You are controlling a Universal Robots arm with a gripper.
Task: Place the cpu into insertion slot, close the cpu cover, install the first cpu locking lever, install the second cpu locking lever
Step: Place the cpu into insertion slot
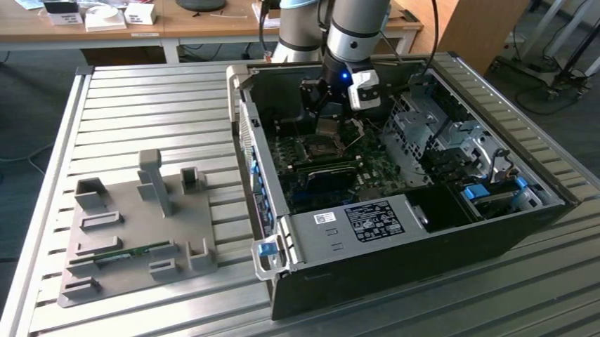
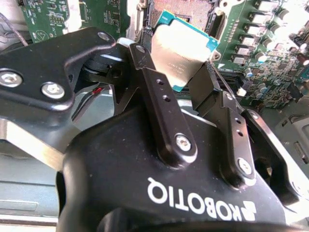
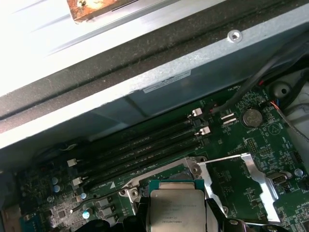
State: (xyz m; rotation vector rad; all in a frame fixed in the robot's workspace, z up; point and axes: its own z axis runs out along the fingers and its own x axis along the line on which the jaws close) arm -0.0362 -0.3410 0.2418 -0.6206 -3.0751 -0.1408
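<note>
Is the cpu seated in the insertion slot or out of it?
Out. The gripper clamps the cpu by two edges over the insertion slot, whose bare recess shows past the chip in the second wrist view.

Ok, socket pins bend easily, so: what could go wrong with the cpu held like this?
The fingers pinch the cpu by two edges just over the insertion slot; if it comes down skewed, it could miss the recess. A silvery metal bracket stands close beside the slot, so a finger might catch it.
</note>
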